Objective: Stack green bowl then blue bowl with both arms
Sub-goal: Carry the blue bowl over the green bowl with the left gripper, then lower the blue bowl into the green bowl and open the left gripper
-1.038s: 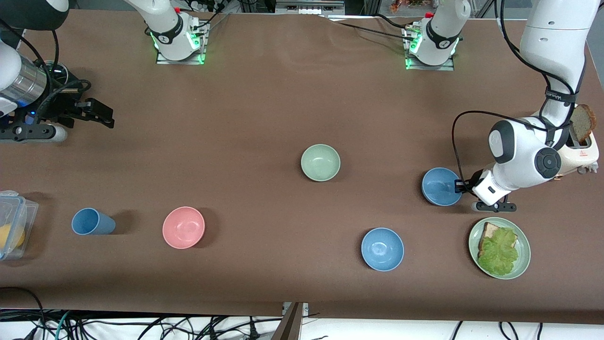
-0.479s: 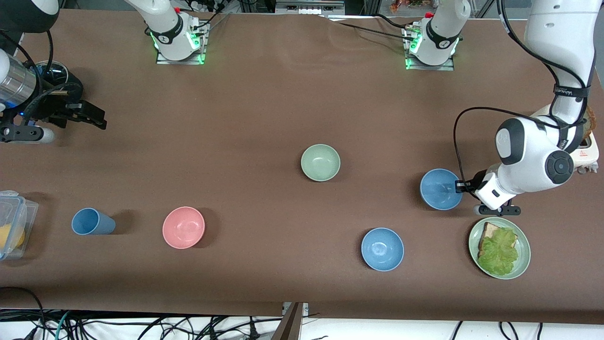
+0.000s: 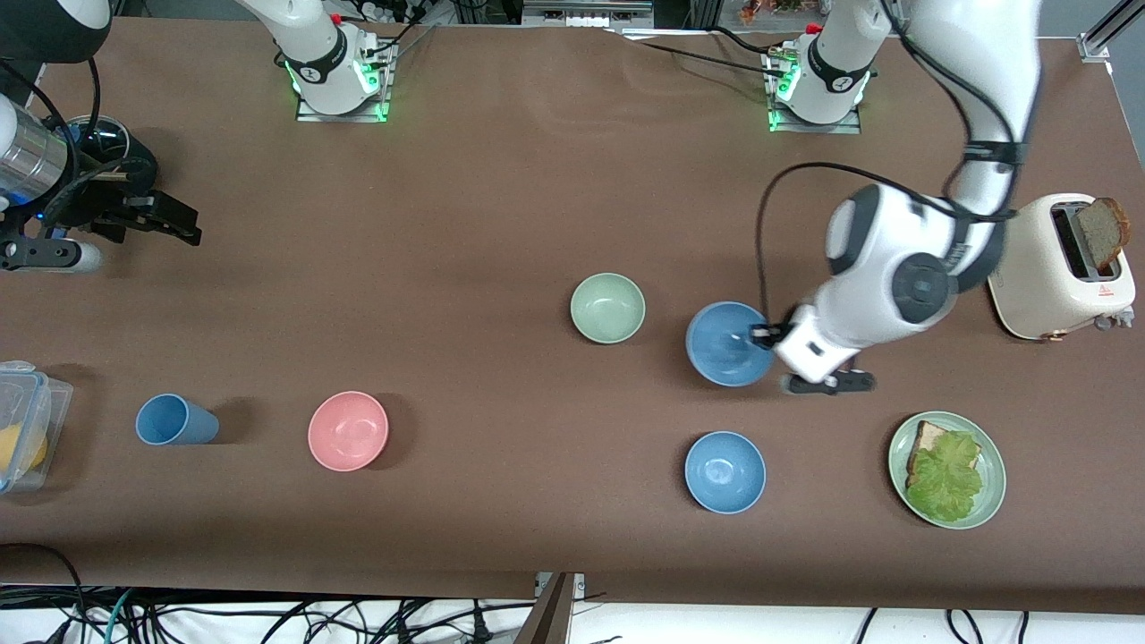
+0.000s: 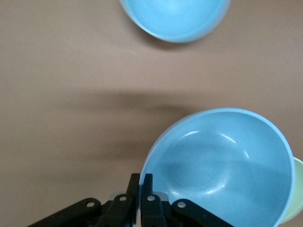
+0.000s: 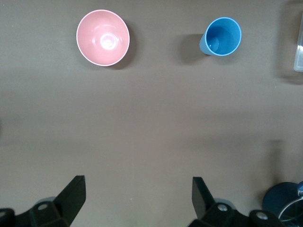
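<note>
Left hand (image 3: 766, 334) clenched on blue bowl (image 3: 726, 345) rim, held above surface (image 3: 501, 206) beside green bowl (image 3: 607, 308); right hand (image 5: 137, 198) released, waiting near right arm's end.

We see only a sliver of the green bowl (image 4: 297, 189) in the left wrist view, the rest covered by the blue bowl (image 4: 222, 165). The second blue bowl (image 4: 175, 19) there is cut by the frame edge. In the front view the left gripper (image 3: 767, 335) is mostly hidden by its own wrist. The plastic box (image 3: 22, 420) runs off the frame edge. The right gripper (image 5: 137, 194) shows its fingers and body.
</note>
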### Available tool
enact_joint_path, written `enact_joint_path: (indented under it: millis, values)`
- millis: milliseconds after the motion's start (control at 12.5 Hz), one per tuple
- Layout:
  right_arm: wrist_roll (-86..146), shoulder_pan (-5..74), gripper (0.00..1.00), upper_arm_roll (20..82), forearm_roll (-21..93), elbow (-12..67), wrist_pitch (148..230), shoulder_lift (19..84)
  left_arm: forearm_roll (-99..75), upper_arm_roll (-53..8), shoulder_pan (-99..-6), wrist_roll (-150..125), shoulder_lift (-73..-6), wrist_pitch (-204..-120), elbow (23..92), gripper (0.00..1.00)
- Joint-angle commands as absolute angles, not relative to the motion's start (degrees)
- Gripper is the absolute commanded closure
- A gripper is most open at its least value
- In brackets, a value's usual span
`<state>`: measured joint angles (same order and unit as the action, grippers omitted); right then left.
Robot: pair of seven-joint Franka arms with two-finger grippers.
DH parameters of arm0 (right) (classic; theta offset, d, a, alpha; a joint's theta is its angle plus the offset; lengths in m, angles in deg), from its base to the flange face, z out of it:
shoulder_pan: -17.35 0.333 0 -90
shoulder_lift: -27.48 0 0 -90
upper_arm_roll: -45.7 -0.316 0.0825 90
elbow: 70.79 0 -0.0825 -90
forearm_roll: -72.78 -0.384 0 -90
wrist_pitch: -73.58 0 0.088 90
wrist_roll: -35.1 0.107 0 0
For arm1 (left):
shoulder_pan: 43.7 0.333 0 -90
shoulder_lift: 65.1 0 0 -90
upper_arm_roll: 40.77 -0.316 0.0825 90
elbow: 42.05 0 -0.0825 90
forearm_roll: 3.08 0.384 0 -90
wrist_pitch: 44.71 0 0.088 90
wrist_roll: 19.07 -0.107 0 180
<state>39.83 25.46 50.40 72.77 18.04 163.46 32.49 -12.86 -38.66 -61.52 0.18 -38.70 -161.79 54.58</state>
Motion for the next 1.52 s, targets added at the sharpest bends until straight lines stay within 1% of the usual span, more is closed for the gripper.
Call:
enact_joint_path:
  millis: [0,160,319,559,878,1437]
  values:
    - [40.3,24.9,0.01,50.0,72.9,16.5,162.7,33.2,-16.4,-39.9,-68.0,5.0,-36.9,-161.3,52.8,1.0]
    - [40.5,25.0,0.01,50.0,72.9,16.5,162.5,33.2,-16.9,-39.9,-71.9,7.4,-34.5,-161.9,50.7,1.0]
    - [40.5,25.0,0.01,50.0,72.9,16.5,162.4,33.2,-16.8,-39.9,-74.3,11.1,-33.5,-165.9,50.6,1.0]
    - [40.5,25.0,0.01,50.0,72.9,16.5,162.3,33.2,-16.8,-39.9,-74.9,11.3,-32.5,-167.7,51.0,1.0]
    - [40.5,25.0,0.01,50.0,72.8,16.5,162.4,33.2,-16.7,-39.9,-76.0,11.8,-32.1,-169.1,52.0,1.0]
    - [40.5,25.1,0.01,49.9,72.8,16.5,162.6,33.2,-16.1,-39.9,-77.2,12.0,-34.1,-169.0,56.4,1.0]
